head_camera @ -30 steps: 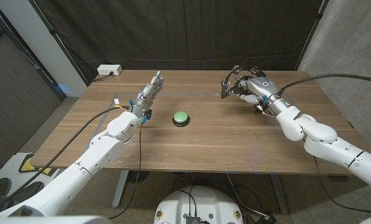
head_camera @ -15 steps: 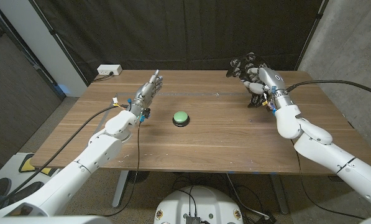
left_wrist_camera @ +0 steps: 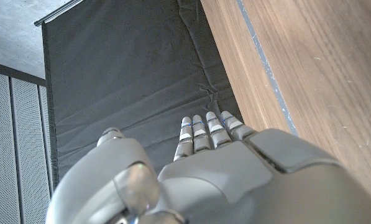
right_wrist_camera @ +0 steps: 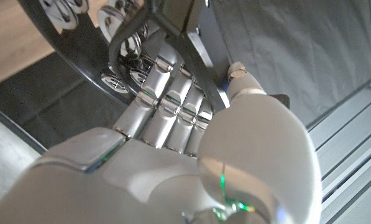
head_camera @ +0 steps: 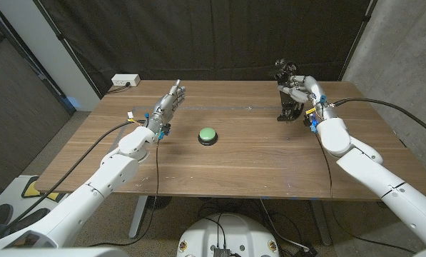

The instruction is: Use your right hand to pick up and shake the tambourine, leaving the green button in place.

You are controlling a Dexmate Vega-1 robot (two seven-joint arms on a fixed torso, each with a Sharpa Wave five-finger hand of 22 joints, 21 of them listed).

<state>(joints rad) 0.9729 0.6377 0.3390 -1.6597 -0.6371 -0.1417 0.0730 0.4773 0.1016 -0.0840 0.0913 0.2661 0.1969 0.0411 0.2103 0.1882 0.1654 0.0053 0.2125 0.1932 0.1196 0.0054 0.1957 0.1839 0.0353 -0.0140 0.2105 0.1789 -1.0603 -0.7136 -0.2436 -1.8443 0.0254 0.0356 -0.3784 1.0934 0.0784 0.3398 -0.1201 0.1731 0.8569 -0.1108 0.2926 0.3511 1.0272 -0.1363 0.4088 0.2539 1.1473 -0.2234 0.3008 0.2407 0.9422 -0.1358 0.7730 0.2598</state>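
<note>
The right hand (head_camera: 298, 91) gripped the tambourine (head_camera: 287, 89), fingers curled round its frame, above the table's (head_camera: 255, 168) far right. The button (head_camera: 208, 135) sat mid-table. The left hand (head_camera: 168, 106) held nothing, fingers straight together.

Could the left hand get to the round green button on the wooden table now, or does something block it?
Probably yes. The left hand holds nothing, and only bare wooden table lies between it and the round green button.
</note>
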